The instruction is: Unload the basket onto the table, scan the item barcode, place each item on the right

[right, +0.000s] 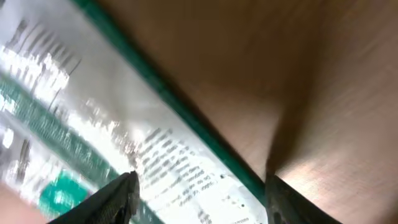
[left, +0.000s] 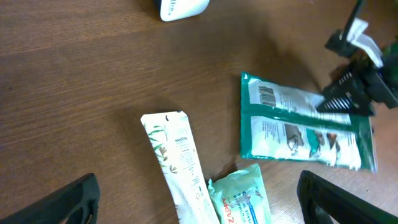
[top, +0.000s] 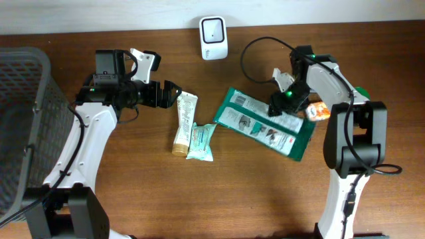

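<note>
While the green package (top: pixel 265 124) lies flat on the desk (top: pixel 133 199) right of centre, barcode (left: pixel 266 94) up, the right gripper (top: pixel 277 106) sits over its far edge with jaws parted. It appears to clamp nothing, though the wrist view is blurred. The white scanner (top: pixel 214 38) stands at the far edge, well apart. A tube (top: pixel 183 123) and sachet (top: pixel 201 141) lie between the package and the left gripper (top: pixel 170 93), which is wide and empty. An orange item (top: pixel 319 112) sits beside the package's right end.
</note>
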Controlling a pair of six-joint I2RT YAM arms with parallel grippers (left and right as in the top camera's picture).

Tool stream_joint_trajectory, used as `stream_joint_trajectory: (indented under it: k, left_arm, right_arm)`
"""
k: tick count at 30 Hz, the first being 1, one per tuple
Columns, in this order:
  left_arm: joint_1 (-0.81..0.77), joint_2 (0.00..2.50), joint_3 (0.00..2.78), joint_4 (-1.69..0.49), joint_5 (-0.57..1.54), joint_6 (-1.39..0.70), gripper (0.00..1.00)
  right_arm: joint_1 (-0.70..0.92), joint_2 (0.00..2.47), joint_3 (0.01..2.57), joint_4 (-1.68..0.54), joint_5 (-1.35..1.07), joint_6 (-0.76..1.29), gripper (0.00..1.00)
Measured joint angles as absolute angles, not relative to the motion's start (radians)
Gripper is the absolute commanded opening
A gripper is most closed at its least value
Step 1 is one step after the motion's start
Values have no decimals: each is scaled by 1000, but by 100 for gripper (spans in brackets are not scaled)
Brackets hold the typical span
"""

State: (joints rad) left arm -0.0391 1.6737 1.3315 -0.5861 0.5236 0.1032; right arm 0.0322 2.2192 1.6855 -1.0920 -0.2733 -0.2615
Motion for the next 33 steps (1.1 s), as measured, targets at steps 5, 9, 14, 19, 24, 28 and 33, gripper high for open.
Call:
stream_joint_trajectory:
  k: [5,9,14,19,24,28,33]
  left_arm:
    - [-39,1674,1332,-587,524,103,99]
    - [-39,1674,1332,-587,524,103,99]
    - [-39,1674,1332,-586,524,103,99]
    - [-39,1674,1332,-586,524,103,99]
    - [-39,1674,1332,-584,543,103,97]
    - [-56,1674,1332,-584,573,95,0]
    - [-176,1677,1332,-558,484,14,0]
  right_arm:
    - [37,2231,1685,-1223,-419,-266,64]
    - [89,2231,1676,-1216,-513,-265,63]
    - [160,2230,1647,-1123,-537,-220,58]
    - [160,2230,1654,-1029,-534,-112,58]
    - [162,2223,1665,-902,-409,157,48]
    - [147,2221,1675,-893,-355,243,48]
    - [113,2153,1693,-982,-268,263,43]
